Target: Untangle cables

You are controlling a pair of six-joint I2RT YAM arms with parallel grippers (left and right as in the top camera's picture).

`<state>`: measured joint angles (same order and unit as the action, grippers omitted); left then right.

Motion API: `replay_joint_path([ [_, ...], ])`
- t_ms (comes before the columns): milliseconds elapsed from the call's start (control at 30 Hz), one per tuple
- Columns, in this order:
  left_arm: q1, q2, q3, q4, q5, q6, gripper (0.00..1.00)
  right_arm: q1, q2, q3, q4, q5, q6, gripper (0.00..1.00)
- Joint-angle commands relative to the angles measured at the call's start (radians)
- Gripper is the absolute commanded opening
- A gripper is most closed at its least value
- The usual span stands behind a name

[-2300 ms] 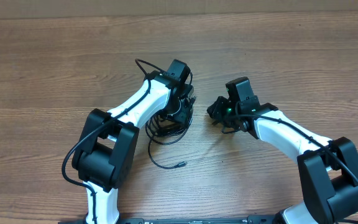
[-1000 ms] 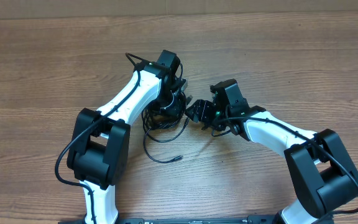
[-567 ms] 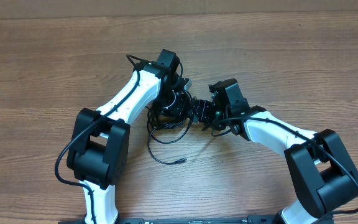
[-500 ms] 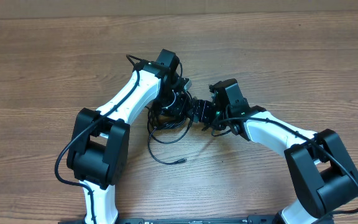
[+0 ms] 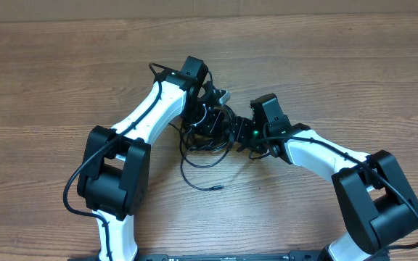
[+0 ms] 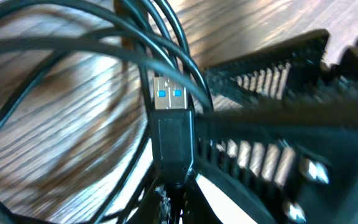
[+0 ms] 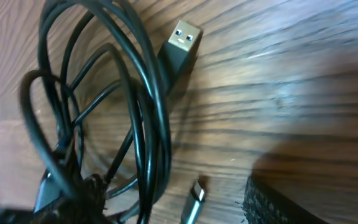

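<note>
Cables (image 5: pixel 197 143): bundled at frame centre on surface (image 5: pixel 325 65), dragged slightly right since earlier.
Left claw (image 5: pixel 215 109): over bundle's upper edge, nudged right; shut.
Right claw (image 5: pixel 236 132): at bundle's right side; partly open.

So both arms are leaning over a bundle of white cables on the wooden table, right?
Not quite: the cables are black, not white, as the overhead view shows. Otherwise yes, the left arm and the right arm lean over that bundle on the wooden table.
</note>
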<state>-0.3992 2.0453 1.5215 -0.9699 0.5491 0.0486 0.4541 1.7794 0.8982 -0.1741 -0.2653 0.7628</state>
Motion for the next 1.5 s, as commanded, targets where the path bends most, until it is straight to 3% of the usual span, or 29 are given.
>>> replay_joint_path([
  [0, 0.001, -0.005, 0.026, -0.021, 0.087, 0.087, 0.04, 0.006, 0.003, 0.0, 0.008, 0.094, 0.049, 0.71],
  [433, 0.005, -0.005, 0.026, -0.227, 0.05, 0.266, 0.04, -0.04, 0.003, 0.0, 0.041, 0.141, 0.052, 0.77],
  [700, 0.002, -0.005, 0.018, -0.257, -0.013, 0.279, 0.04, -0.045, 0.003, 0.0, 0.037, 0.132, 0.052, 0.78],
  [1000, -0.074, -0.005, 0.017, -0.288, 0.002, 0.438, 0.04, -0.046, 0.003, 0.0, 0.031, 0.112, 0.052, 0.81],
  [1067, -0.094, -0.005, 0.017, -0.288, 0.002, 0.472, 0.04, -0.053, 0.003, 0.0, 0.023, 0.059, 0.051, 0.75],
  [1233, -0.106, -0.005, 0.017, -0.283, 0.001, 0.502, 0.04, -0.077, 0.003, 0.0, -0.03, -0.067, 0.031, 0.41],
  [1400, -0.106, -0.005, 0.016, -0.279, 0.001, 0.563, 0.04, -0.038, 0.003, 0.0, -0.072, -0.096, 0.019, 0.39],
  [1467, -0.104, -0.005, 0.016, -0.279, 0.002, 0.586, 0.04, -0.029, 0.005, 0.0, -0.072, -0.093, 0.019, 0.23],
])
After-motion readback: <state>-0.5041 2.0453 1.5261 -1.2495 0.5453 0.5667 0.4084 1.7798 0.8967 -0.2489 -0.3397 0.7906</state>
